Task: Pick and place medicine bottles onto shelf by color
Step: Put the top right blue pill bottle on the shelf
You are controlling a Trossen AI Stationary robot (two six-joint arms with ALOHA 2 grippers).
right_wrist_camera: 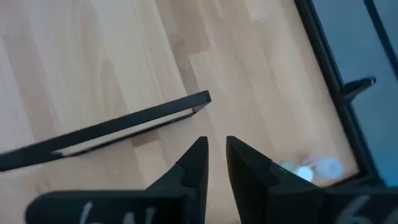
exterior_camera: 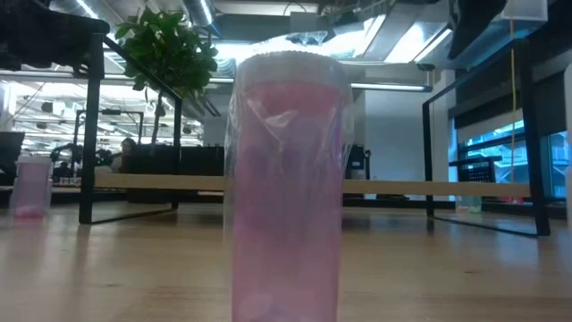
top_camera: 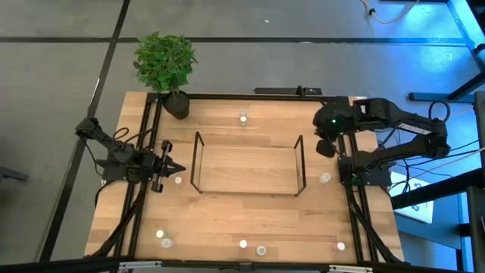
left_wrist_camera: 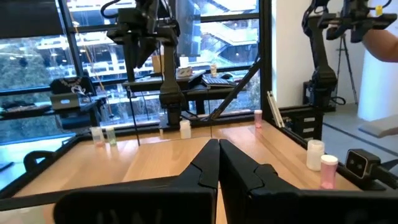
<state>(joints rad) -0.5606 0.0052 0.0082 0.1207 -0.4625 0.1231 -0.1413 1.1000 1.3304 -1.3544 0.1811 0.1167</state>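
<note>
The shelf (top_camera: 248,164) stands mid-table with bare board on every side, and the medicine bottles (top_camera: 243,117) are scattered round it: two at its 12 o'clock, one just past its right end, several along the near edge at 6 o'clock. The right gripper (right_wrist_camera: 214,160), fingers a narrow slit apart and empty, hangs over the shelf's right end, two bottles standing near it by the table frame. The left gripper (top_camera: 176,168), pinched together on nothing, waits at the shelf's 9 o'clock, one bottle just beside its tip.
</note>
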